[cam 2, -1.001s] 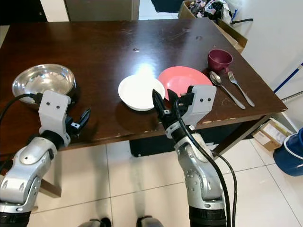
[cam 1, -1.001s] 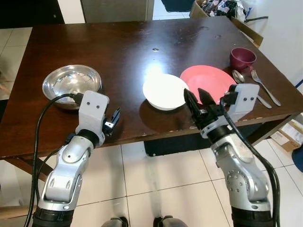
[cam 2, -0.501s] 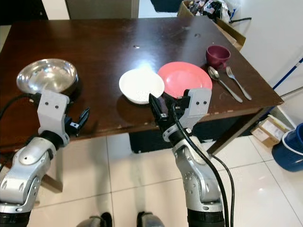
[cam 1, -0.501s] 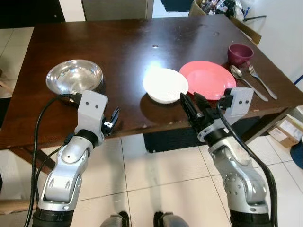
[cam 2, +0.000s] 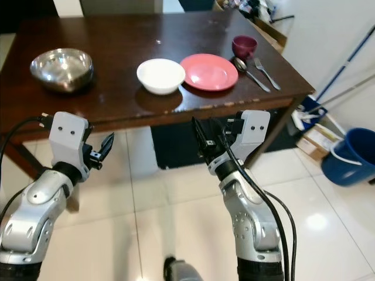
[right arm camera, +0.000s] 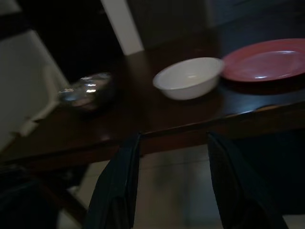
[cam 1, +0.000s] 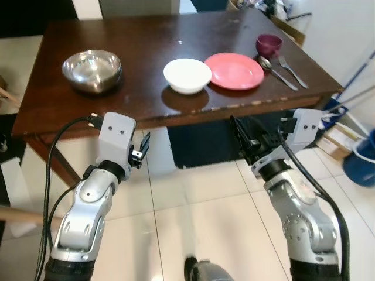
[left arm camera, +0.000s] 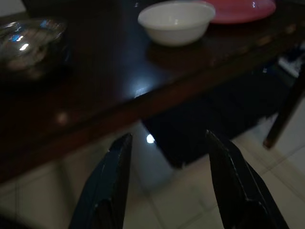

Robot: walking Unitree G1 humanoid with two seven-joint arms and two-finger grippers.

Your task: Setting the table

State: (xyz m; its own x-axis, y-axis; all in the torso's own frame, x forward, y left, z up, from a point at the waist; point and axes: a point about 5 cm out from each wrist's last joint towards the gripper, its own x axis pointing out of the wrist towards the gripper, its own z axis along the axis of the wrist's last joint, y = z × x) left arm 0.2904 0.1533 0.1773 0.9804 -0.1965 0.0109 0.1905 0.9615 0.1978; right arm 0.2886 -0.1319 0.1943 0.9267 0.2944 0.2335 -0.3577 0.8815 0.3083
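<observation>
While I watched through the left eye view, the dark wooden table (cam 1: 146,41) stood at twelve o'clock, well clear of both arms, which hung over the tiled floor (cam 1: 193,216). On it, from nine toward three o'clock, sat a steel bowl (cam 1: 92,69), a white bowl (cam 1: 187,75), a pink plate (cam 1: 236,70) just beside it, then a spoon (cam 1: 273,71), a fork (cam 1: 292,70) and a maroon cup (cam 1: 268,43) at the far corner. My left gripper (cam 1: 142,153) was empty, its fingers slightly apart; my right gripper (cam 1: 247,136) was empty too, fingers parted.

From the right eye view, I saw a blue bucket (cam 2: 353,156) on the floor at three o'clock.

Through the left wrist view, the fingers (left arm camera: 112,186) stood apart below the table edge.

Through the right wrist view, the fingers (right arm camera: 119,191) were likewise spread, holding nothing.
</observation>
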